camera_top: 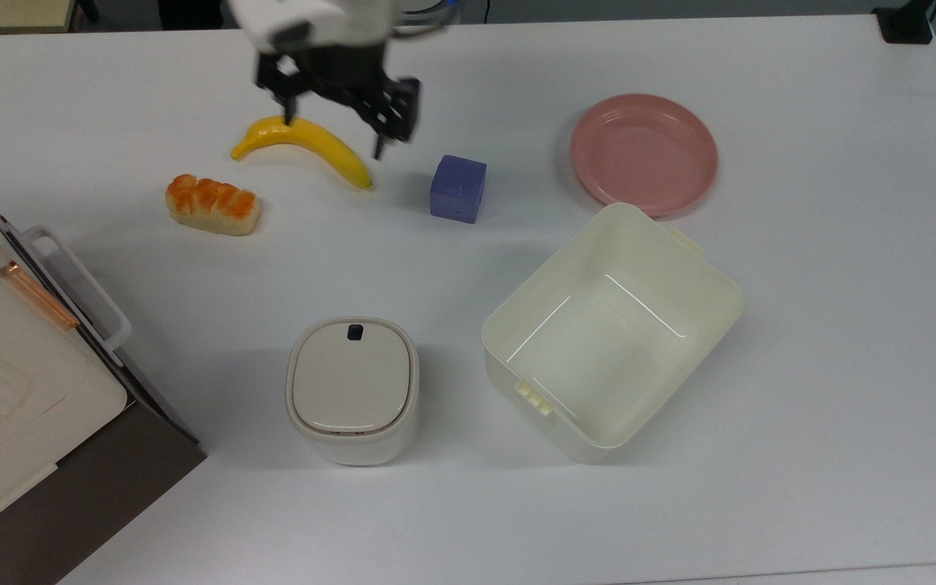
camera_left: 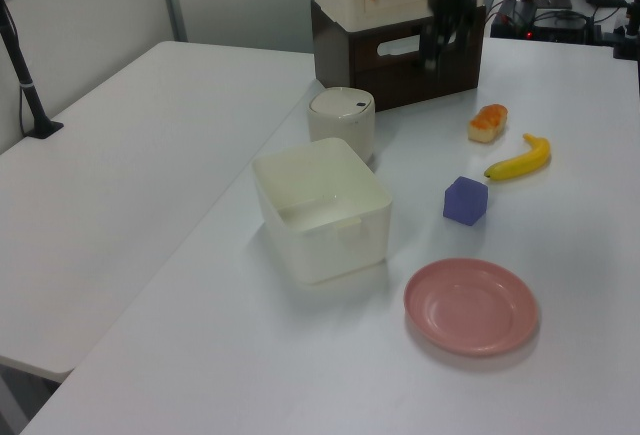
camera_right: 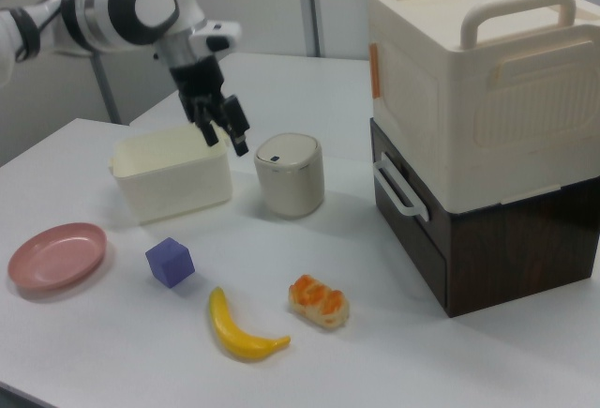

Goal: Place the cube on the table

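Observation:
The purple-blue cube (camera_top: 458, 188) (camera_left: 466, 201) (camera_right: 170, 262) rests flat on the white table (camera_top: 825, 325), between the banana and the pink plate. Nothing touches it. My gripper (camera_top: 334, 122) (camera_right: 225, 136) hangs high above the table, to the top view's left of the cube and over the banana's upper end. Its fingers are spread wide apart with nothing between them.
A yellow banana (camera_top: 305, 146) and a bread piece (camera_top: 212, 205) lie to the top view's left of the cube. The pink plate (camera_top: 643, 154) is on its right. A cream open bin (camera_top: 622, 213), a lidded canister (camera_top: 352, 388) and stacked storage boxes (camera_top: 13, 390) stand nearer the front.

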Controlling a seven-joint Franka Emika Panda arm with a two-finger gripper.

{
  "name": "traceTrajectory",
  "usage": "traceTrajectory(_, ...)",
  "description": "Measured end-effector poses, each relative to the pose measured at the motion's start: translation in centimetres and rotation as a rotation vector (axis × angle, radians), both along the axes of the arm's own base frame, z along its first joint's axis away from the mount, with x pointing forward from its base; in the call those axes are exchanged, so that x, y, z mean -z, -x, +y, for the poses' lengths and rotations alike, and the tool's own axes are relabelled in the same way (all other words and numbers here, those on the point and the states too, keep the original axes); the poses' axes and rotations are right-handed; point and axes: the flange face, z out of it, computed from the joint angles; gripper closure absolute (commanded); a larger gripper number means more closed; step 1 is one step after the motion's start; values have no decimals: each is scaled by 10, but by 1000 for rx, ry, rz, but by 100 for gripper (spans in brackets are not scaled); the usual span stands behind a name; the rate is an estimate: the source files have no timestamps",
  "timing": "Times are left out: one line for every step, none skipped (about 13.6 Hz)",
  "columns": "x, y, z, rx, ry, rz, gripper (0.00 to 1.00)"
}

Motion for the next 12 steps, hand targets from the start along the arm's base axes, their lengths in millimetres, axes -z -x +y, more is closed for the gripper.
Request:
traceTrajectory(-17,6,-17,4,-18,-4,0)
traceTrajectory(-32,13,-31,0,-35,3,0)
traceTrajectory(-45,20,-43,-11,-46,17,0)
traceTrajectory(-59,29,-57,-24,-54,35,0)
traceTrajectory(-65,32,-64,-30,-55,39,0)
traceTrajectory(-73,37,-75,-38,-52,38,0)
traceTrajectory(-76,40,-82,-47,-51,44,0)
traceTrajectory(-81,49,-94,-64,-64,63,0)
traceTrajectory(-84,54,-102,-73,-82,68,0)
traceTrajectory(-89,61,-110,-73,-103,65,0)
traceTrajectory(-94,66,-116,-69,-117,57,0)
traceTrajectory(-99,70,-120,-66,-125,47,0)
